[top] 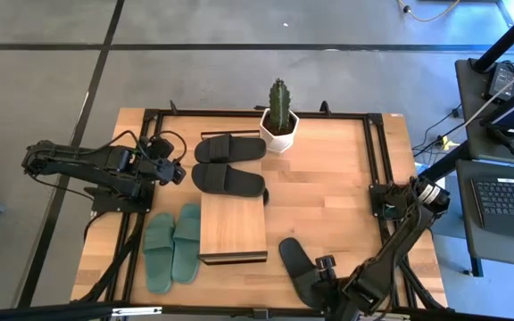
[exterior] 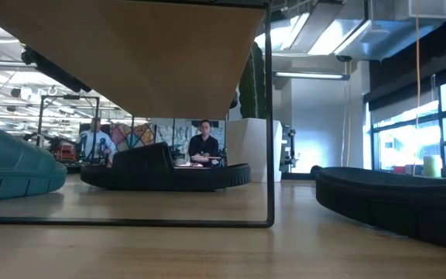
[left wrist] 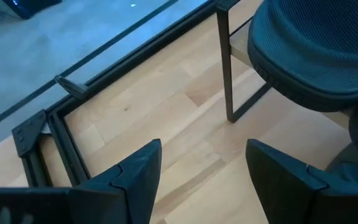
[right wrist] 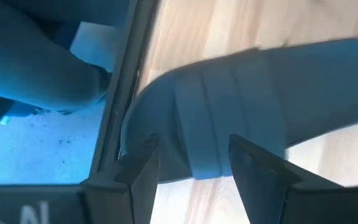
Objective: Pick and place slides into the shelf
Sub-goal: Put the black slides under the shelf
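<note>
- Some writing shows on the right gripper.
- White pot at the table's 12 o'clock edge holds a cactus.
- The shelf sits mid-table; two black slides lie on its plank.
- These lie at its 12 o'clock end, green slides at its 9 o'clock.
- Right gripper, fingers spread, hovers above the strap of a black slide at the shelf's 4 o'clock.
- Left gripper hangs open at 10 o'clock.

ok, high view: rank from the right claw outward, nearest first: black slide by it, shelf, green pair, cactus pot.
1. Black slide, at the near edge, right at the right claw.
2. Shelf, table middle.
3. Green pair, beyond the shelf on the left side.
4. Cactus pot, far edge; not far behind the green pair.
</note>
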Tool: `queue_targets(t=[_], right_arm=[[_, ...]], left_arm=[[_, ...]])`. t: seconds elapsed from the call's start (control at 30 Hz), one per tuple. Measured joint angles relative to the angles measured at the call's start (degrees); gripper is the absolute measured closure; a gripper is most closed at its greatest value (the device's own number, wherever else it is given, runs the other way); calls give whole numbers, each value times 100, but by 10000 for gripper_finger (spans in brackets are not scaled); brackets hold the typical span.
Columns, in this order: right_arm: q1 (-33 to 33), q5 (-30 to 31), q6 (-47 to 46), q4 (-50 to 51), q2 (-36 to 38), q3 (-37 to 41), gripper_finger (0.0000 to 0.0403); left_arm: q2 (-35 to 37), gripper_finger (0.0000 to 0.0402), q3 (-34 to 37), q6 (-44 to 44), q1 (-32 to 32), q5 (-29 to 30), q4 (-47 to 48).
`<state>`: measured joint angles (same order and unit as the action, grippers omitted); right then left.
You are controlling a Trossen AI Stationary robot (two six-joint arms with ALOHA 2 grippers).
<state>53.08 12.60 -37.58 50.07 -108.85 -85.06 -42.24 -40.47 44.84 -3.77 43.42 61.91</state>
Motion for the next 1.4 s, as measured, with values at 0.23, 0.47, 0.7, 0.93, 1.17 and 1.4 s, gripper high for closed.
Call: queue_targets(t=[0.23, 0.47, 0.7, 0.93, 1.17, 1.4], right_arm=[[148, -18, -351, 11, -458, 2, 214], [165, 192, -649, -21, -697, -2, 214], [162, 513, -823, 287, -779, -2, 214], [158, 990, -1316, 1320, -785, 9, 214], [158, 1834, -1301, 1578, -787, 209, 214], [158, 1875, -1894, 1367, -782, 985, 214]], left_arm=[[-2, 177, 0, 2, 0, 0, -2], [0, 177, 0, 263, 0, -37, -32], [0, 177, 0, 304, 0, -99, -32], [0, 177, 0, 304, -2, -103, -30], [0, 177, 0, 306, -2, -105, -30], [-1, 177, 0, 314, -1, -107, -31]])
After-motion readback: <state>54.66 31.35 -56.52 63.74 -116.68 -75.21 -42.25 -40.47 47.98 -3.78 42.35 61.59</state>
